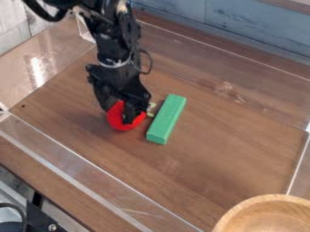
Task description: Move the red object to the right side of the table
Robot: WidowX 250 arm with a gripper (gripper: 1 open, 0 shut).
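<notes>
Straddling the small round bright red toy fruit (119, 115), your black gripper (121, 107) points almost straight down with its jaws either side of the ball — whether they actually pinch it yet you cannot tell from this view. The fruit sits directly beneath the jaws, left of centre on the dark brown wood-grain table (230, 136). Being round, it has no real long axis; its pale stem (150, 109) pokes toward the long green rectangular block (166, 119) just beside it — the side the carry must go.
</notes>
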